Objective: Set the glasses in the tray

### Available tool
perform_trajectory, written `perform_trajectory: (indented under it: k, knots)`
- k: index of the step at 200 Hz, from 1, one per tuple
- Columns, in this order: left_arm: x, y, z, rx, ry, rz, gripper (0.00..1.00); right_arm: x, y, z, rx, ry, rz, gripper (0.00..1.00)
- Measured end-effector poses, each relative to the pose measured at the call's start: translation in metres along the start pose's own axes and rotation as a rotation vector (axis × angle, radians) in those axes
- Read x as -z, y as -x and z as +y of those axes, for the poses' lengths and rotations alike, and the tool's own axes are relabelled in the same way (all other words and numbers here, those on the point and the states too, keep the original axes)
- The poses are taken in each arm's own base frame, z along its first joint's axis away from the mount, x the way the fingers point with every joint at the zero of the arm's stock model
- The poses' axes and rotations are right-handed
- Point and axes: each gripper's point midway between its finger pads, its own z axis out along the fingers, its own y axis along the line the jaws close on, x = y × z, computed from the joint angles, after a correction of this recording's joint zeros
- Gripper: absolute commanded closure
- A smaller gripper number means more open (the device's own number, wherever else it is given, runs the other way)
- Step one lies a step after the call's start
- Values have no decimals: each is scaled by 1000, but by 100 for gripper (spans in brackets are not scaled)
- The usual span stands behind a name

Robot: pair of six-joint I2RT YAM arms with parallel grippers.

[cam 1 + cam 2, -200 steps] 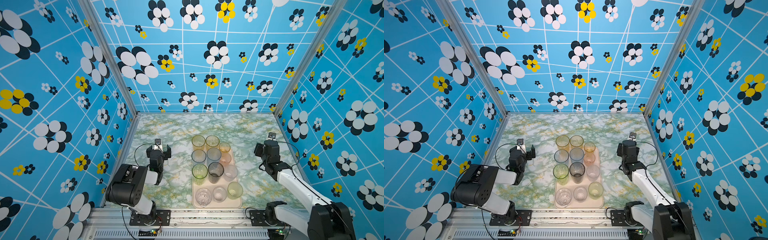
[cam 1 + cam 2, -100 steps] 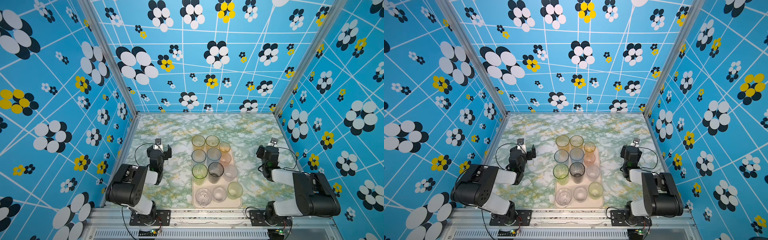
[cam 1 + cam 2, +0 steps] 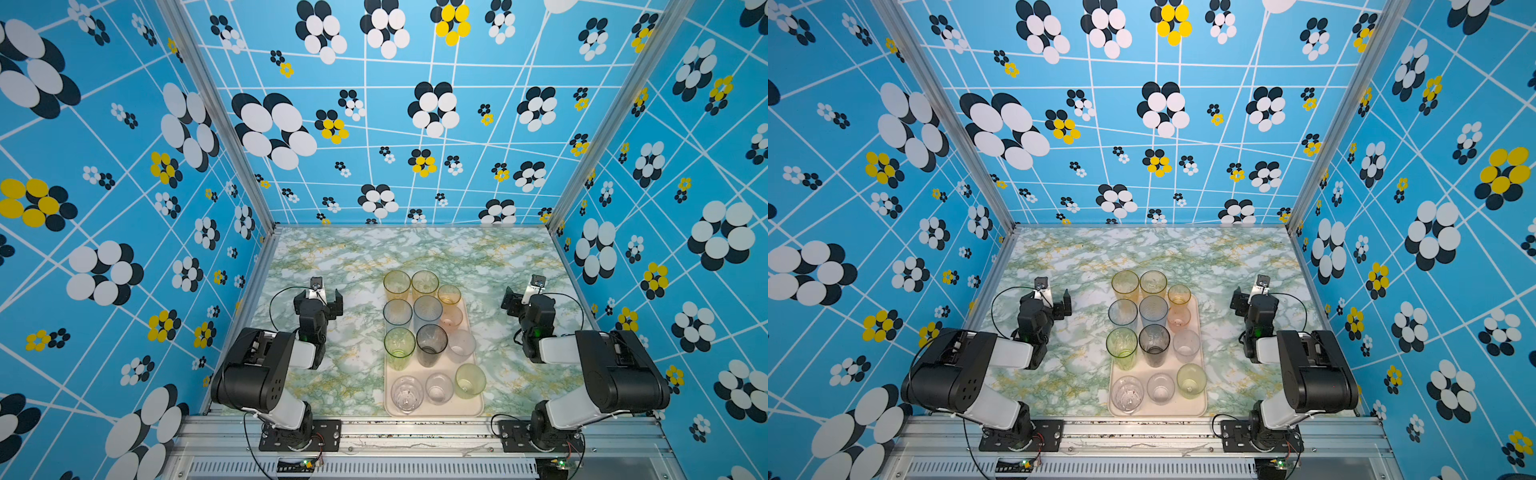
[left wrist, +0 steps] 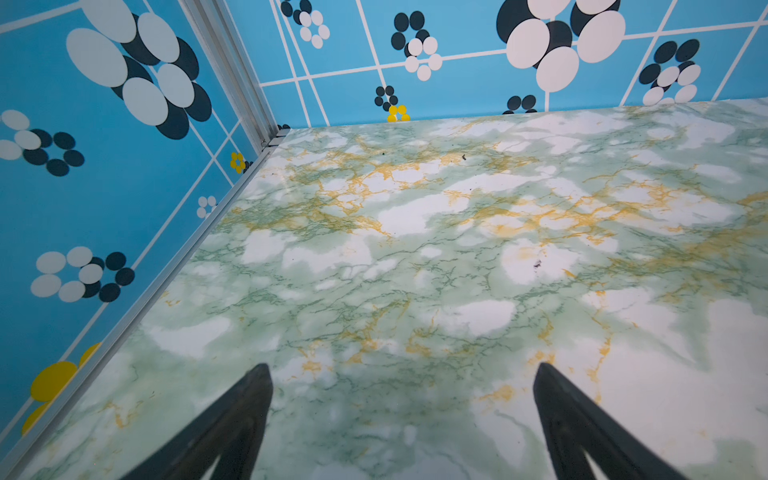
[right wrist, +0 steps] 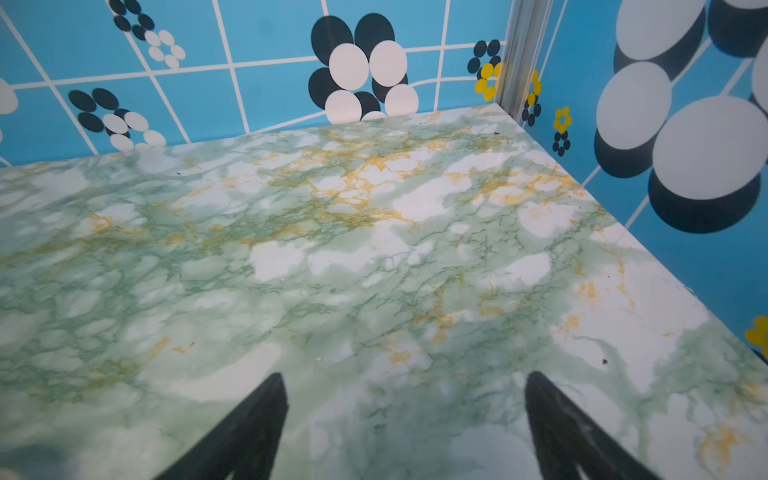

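- Holds the left gripper [image 4: 401,365] wide and empty over marble tabletop [image 4: 415,249], 9 o'clock of the tray [image 3: 477,406].
- Holds the right gripper [image 5: 405,375] equally wide, empty, at 3 o'clock.
- Risks toppling the close-packed glasses [image 3: 432,347] in the tray with any careless sweep.
- Cannot confirm the 12 o'clock amber tumblers [image 3: 397,284] as fully inside the rim; could tip off.

Lab cell — printed walls [image 3: 124,208] (aluminium frame [image 3: 221,124])
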Motion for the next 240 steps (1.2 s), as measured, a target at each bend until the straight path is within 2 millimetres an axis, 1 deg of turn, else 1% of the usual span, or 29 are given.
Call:
perform_trajectory:
  k: [14, 58, 240]
  knots:
    - [-2, 1, 2, 3, 3, 2, 1, -1, 4, 2, 3, 12, -11, 1]
    - [-6, 1, 4, 14, -6, 19, 1, -1, 2, 4, 14, 23, -2, 1]
    - [-6, 0, 2, 14, -16, 25, 1, -1, 0, 5, 18, 26, 5, 1]
